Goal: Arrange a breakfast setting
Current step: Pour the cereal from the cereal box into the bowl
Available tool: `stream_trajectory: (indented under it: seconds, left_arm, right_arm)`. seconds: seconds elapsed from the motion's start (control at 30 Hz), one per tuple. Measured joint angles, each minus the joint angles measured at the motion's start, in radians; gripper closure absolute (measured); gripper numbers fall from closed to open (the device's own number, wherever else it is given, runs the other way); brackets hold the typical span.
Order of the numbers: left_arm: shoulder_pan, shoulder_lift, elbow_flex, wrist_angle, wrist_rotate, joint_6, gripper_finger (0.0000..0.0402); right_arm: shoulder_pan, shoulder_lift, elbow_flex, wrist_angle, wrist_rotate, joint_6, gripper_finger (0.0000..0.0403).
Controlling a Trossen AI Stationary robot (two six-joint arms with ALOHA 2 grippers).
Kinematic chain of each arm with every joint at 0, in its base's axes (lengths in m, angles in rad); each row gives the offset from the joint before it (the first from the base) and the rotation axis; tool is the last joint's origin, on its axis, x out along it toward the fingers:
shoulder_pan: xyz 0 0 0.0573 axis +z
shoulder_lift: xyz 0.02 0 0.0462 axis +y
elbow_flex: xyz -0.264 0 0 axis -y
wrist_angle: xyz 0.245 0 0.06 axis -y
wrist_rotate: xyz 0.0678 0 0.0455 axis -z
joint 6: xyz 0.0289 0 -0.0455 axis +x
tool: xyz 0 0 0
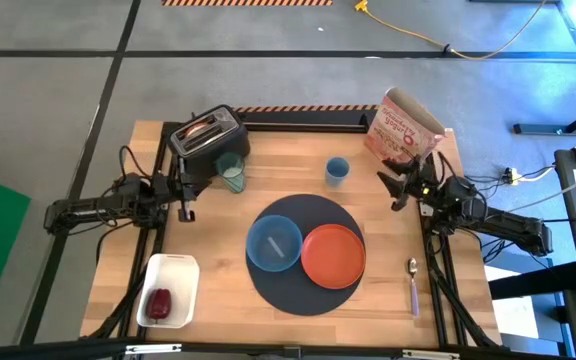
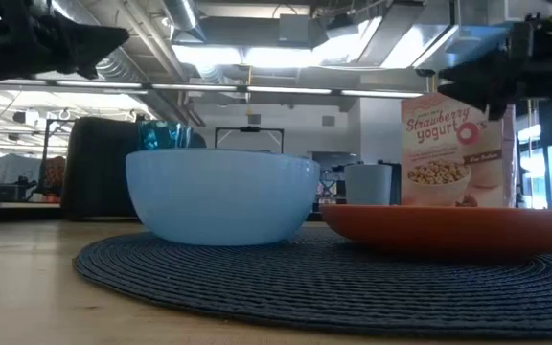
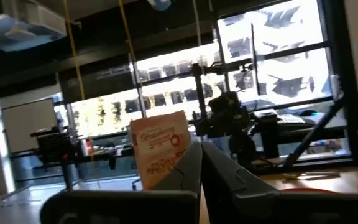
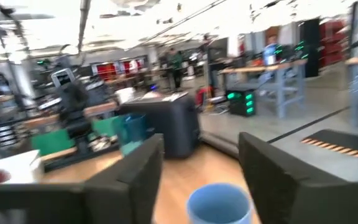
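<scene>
Fingers of the right gripper (image 4: pixel 201 180) spread wide and holding nothing, hung above the wood with a small blue cup (image 4: pixel 219 202) just ahead, lined up between them. Probably the next pickup, so: lower straight, centre the round wall between the pads, close gently on smooth, hard-looking sides, lift upright. Close beside that gripper, a red-and-white cereal box (image 1: pixel 403 125), light by the look of it; best kept clear of the elbow. Farther off, toward the middle of the table, a round woven mat (image 1: pixel 303 290), dark and ribbed, carrying a glossy blue bowl (image 1: pixel 274 243) and a flat orange plate (image 1: pixel 333 256), rims touching or nearly so. Back beside the right arm, off the mat, a purple-handled spoon (image 1: pixel 413 283): thin, low, awkward to pinch off bare wood. Left gripper (image 1: pixel 182 196) pinched narrow, empty, waiting next to a black toaster (image 1: pixel 208 138) with toast (image 1: pixel 200 128) poking from a slot and a clear teal glass (image 1: pixel 231 172) just ahead. In front of that arm, near the table's front corner, a white dish (image 1: pixel 173 270) with one small dark-red fruit (image 1: pixel 160 300). Glass, toast, fruit and spoon apparently not yet placed.
</scene>
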Motion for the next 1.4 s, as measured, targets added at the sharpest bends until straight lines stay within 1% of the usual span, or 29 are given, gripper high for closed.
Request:
stream_trajectory:
  seconds: [0.07, 0.17, 0.27, 0.4, 0.47, 0.6, 0.73, 0.8, 0.97, 1.03, 1.13, 1.2, 1.33, 1.4]
  left_arm:
    - [0.000, 0.000, 0.000, -0.002, -0.044, 0.011, 0.0400]
    - [0.000, 0.000, 0.000, -0.001, -0.107, 0.048, 0.0400]
    - [0.000, 0.000, 0.000, -0.002, -0.144, 0.050, 0.0400]
    - [0.000, 0.000, 0.000, -0.040, -0.147, 0.023, 0.0400]
    - [0.000, 0.000, 0.000, -0.067, -0.148, 0.010, 0.0400]
    - [0.000, 0.000, 0.000, -0.091, -0.148, -0.030, 0.0400]
    - [0.000, 0.000, 0.000, -0.096, -0.153, -0.034, 0.0400]
    - [0.000, 0.000, 0.000, -0.095, -0.166, -0.035, 0.0400]
    - [0.000, 0.000, 0.000, -0.110, -0.175, -0.161, 0.0400]
    - [0.000, 0.001, 0.000, -0.128, -0.174, -0.185, 0.0400]
    - [0.000, 0.000, 0.000, -0.116, -0.184, -0.179, 0.0400]
    - [0.001, 0.001, 0.000, -0.082, -0.222, -0.162, 0.0400]
    - [0.002, 0.000, 0.028, -0.044, -0.329, -0.138, 0.0398]
    - [0.002, 0.000, 0.047, -0.040, -0.337, -0.111, 0.0390]
  right_arm:
    - [0.000, 0.038, 0.043, 0.000, 0.039, -0.020, 0.0162]
    - [0.000, 0.119, 0.125, -0.019, 0.116, -0.053, 0.0141]
    - [0.000, 0.222, 0.226, -0.081, 0.203, -0.095, 0.0138]
    - [0.000, 0.363, 0.344, -0.115, 0.286, -0.135, 0.0142]
    - [0.000, 0.422, 0.395, -0.105, 0.307, -0.170, 0.0143]
    - [0.000, 0.525, 0.492, -0.099, 0.315, -0.264, 0.0143]
    - [0.000, 0.598, 0.572, -0.100, 0.316, -0.363, 0.0143]
    - [0.000, 0.635, 0.612, -0.102, 0.341, -0.379, 0.0143]
    - [0.000, 0.686, 0.679, -0.175, 0.445, -0.399, 0.0143]
    - [0.000, 0.690, 0.689, -0.193, 0.478, -0.419, 0.0143]
    - [0.000, 0.690, 0.703, -0.201, 0.518, -0.450, 0.0143]
    - [0.000, 0.683, 0.726, -0.232, 0.550, -0.446, 0.0143]
    - [-0.001, 0.667, 0.799, -0.356, 0.663, -0.390, 0.0143]
    - [-0.002, 0.668, 0.855, -0.449, 0.691, -0.363, 0.0143]
